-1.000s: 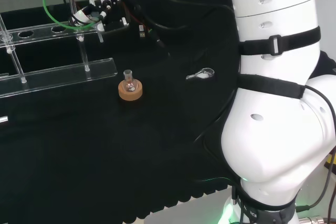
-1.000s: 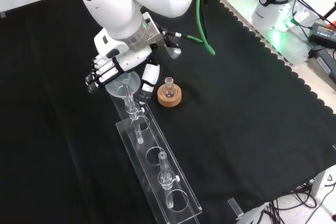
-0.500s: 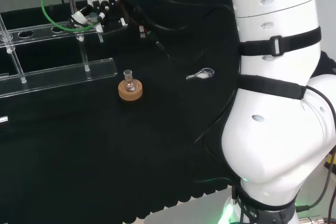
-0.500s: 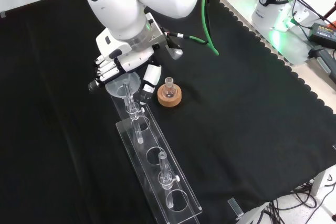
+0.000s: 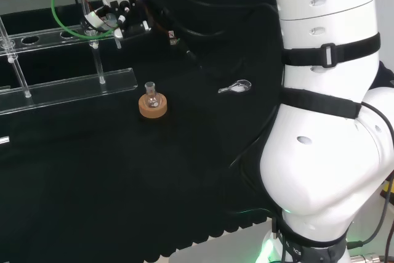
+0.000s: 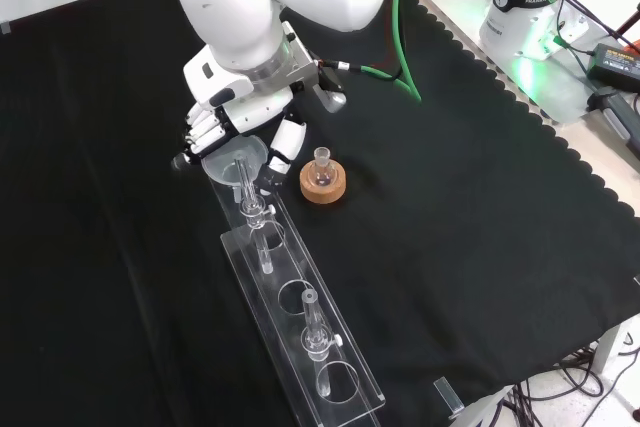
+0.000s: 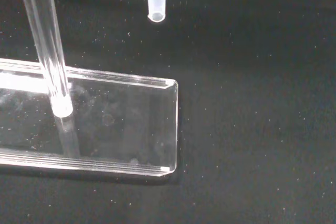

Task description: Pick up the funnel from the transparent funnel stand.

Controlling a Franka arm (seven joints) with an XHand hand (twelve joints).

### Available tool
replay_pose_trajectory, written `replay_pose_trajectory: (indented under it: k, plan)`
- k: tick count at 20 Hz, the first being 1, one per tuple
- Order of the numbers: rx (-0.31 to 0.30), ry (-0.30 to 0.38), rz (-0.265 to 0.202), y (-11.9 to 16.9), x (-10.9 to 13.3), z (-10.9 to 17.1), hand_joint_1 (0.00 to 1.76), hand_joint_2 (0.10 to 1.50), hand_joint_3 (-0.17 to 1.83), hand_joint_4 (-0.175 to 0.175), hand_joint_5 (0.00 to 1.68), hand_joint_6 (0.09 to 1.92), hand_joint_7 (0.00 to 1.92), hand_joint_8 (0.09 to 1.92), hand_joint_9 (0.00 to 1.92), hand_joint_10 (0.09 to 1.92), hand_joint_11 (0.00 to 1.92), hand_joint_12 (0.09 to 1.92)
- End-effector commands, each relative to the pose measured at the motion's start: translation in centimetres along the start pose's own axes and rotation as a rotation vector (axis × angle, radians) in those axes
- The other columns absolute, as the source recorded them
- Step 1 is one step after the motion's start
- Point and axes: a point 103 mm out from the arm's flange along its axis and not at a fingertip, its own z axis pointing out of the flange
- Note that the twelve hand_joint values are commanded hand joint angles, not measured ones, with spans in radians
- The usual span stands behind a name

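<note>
In the front view's upper left, the hand has its fingers curled around the clear funnel, at the far end of the transparent funnel stand. The funnel's stem points down, its long axis almost upright. The writing "FRANKA" is readable on the white arm at the top right.

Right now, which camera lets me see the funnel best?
The front view: the funnel shows whole there, wide mouth up and stem hanging down, with the hand curled round its rim. The wrist view catches just the stem's open tip. The head view barely shows it among the cables.

Black cloth — white bench edge
</note>
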Motion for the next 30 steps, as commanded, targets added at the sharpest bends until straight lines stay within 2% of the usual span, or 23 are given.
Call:
replay_pose_trajectory:
  k: [1,8,15,20,24,30]
  plan:
    - [-0.049,-0.042,-0.007,0.1,0.5,0.1,0.14,1.02,0.08,-0.175,0.34,0.09,0.32,1.18,0.61,1.04,0.59,1.35]
    - [-0.113,-0.111,-0.004,0.4,1.0,-0.4,0.34,1.10,0.13,-0.175,0.46,0.14,0.47,1.27,0.85,1.02,0.95,1.15]
    - [-0.157,-0.111,0.012,0.4,0.7,-1.8,0.48,1.13,0.15,-0.175,0.31,0.66,0.56,1.34,1.02,0.98,1.20,0.98]
    - [-0.174,-0.063,0.027,0.0,-0.6,-3.3,0.52,1.14,0.16,-0.175,0.30,0.74,0.59,1.36,1.07,0.98,1.26,0.95]
    - [-0.191,0.011,0.037,-1.0,-2.3,-6.1,0.53,1.14,0.17,-0.175,0.31,0.77,0.61,1.37,1.09,0.99,1.28,0.95]
    - [-0.249,0.076,0.045,-3.7,-4.9,-12.7,0.55,1.14,0.17,-0.175,0.31,0.81,0.62,1.38,1.11,0.98,1.30,0.94]
